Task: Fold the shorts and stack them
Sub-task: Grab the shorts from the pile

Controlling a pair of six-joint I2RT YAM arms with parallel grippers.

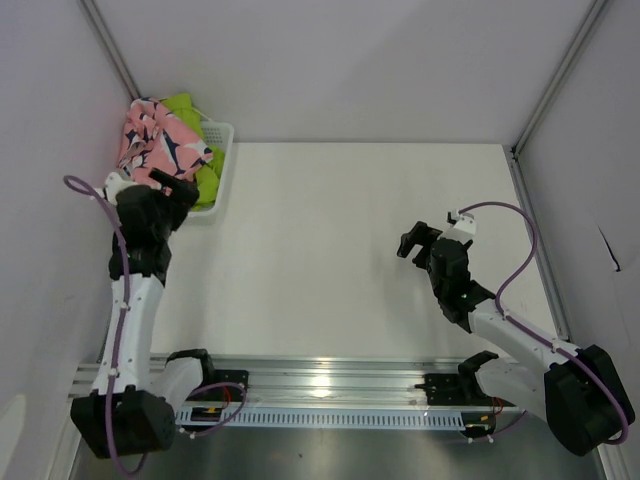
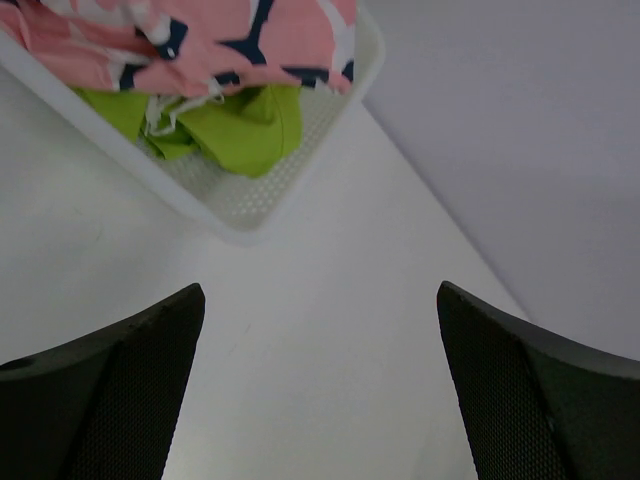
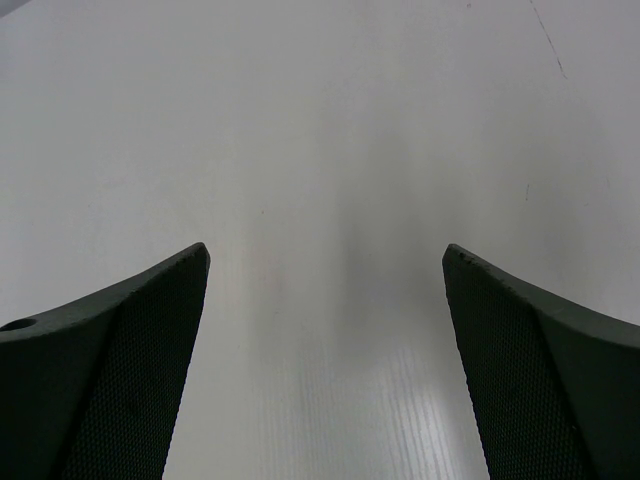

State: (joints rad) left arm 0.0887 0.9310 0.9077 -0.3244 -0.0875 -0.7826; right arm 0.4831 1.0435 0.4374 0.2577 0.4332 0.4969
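Top view: pink shorts [image 1: 150, 140] and lime green shorts [image 1: 208, 172] lie crumpled together, pink on top, in the white mesh basket [image 1: 226, 140] at the table's [image 1: 330, 220] far left corner, with the left gripper [image 1: 178, 188] at the basket's near edge and the right gripper [image 1: 418, 240] well apart on the right. Left wrist view shows what top doesn't: jaws spread wide and empty, basket corner just ahead, green fabric tucked under the pink on the mesh floor. Right wrist view gives only wide-open empty jaws over plain white table
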